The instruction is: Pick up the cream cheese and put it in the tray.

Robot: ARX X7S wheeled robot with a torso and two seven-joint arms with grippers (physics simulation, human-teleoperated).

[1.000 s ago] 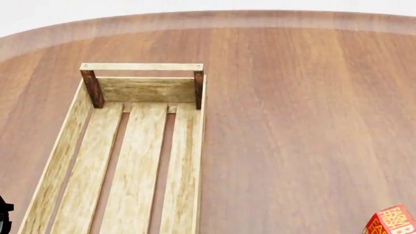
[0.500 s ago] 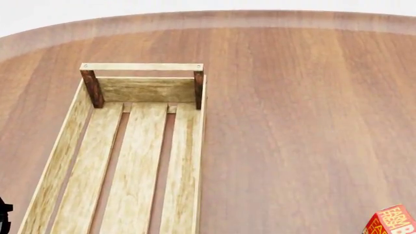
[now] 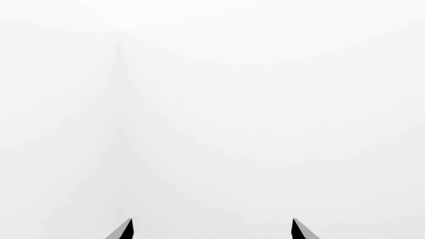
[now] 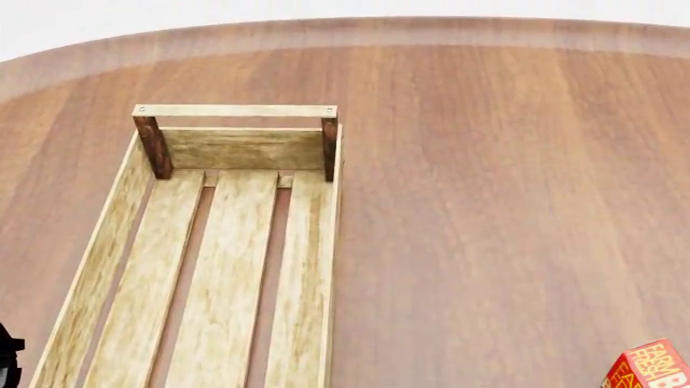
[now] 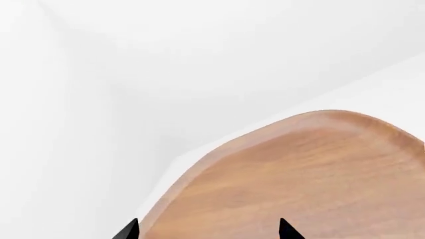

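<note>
While you held both arms low and out of the head camera's sight, your left gripper [image 3: 212, 230] showed only two black fingertips set well apart against blank white wall, its jaws released with nothing between them. Your right gripper [image 5: 207, 230] showed the same: two dark tips spread wide, nothing held, with the table [image 5: 312, 184] curving away beyond them.

Nearest you in the head view, a small black part [image 4: 6, 356] sat at the lower left edge beside the tray [image 4: 97, 267]; you could not tell what it was. At the lower right corner, the top of a red-orange printed box [image 4: 650, 368] poked into view, resting on the table [image 4: 485, 202], well apart from the tray.

The tray ran away from you as a long open crate. Its floor was three pale, grainy slats with dark gaps between them, and nothing lay inside on the part you could see. Thin light side walls bounded it. At its far end stood two dark brown posts [image 4: 153, 147] carrying a pale rail [image 4: 234, 111] across their tops.

The table was smooth reddish-brown wood with fine straight grain and a rounded far edge.

You could not see the cream cheese in any view.
</note>
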